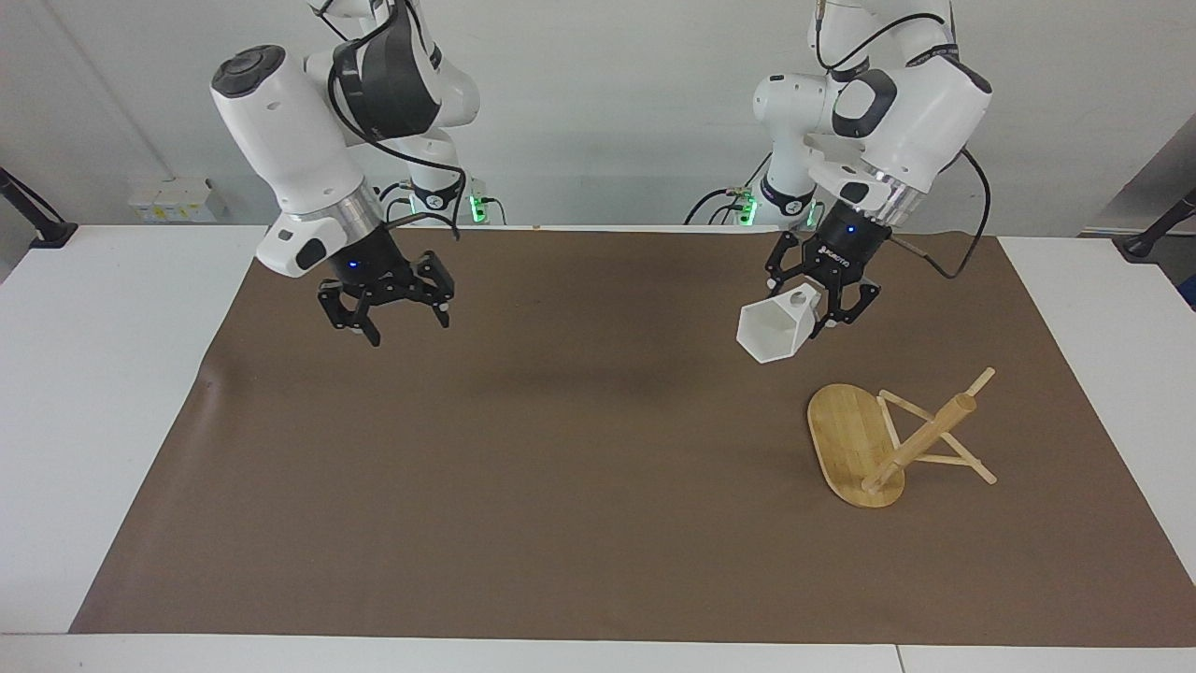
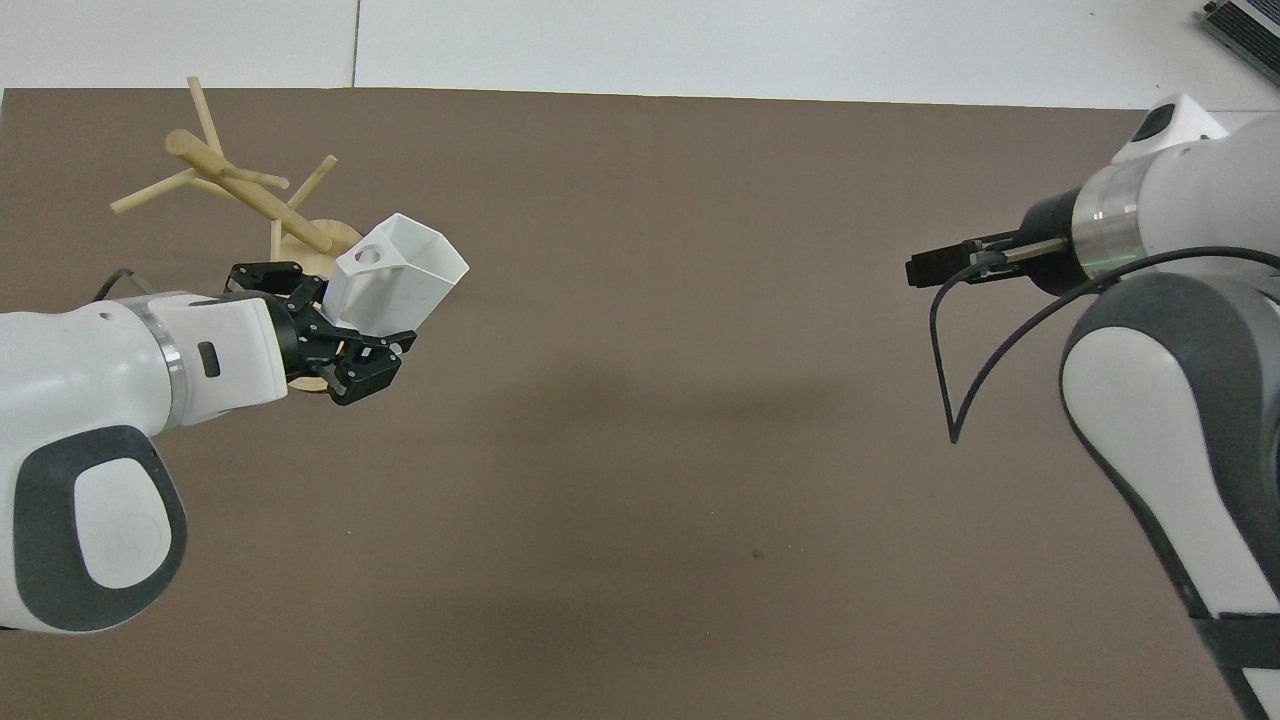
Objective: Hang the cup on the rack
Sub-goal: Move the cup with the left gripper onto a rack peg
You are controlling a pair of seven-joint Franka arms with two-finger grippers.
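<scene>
My left gripper [image 1: 827, 307] is shut around the body of the white faceted cup [image 1: 774, 329]. It holds the cup tilted in the air, rim facing down and toward the table's middle, over the brown mat just short of the rack. In the overhead view the cup [image 2: 400, 280] and left gripper [image 2: 340, 335] cover part of the rack's base. The bamboo rack [image 1: 920, 439] stands on its oval base [image 1: 841, 430] at the left arm's end, with bare pegs; it also shows in the overhead view [image 2: 240, 190]. My right gripper [image 1: 397, 313] is open and empty over the mat at the right arm's end.
The brown mat [image 1: 561, 467] covers most of the white table [image 1: 112, 374]. Nothing else lies on it. A fold lifts the mat's edge [image 1: 210, 383] at the right arm's end.
</scene>
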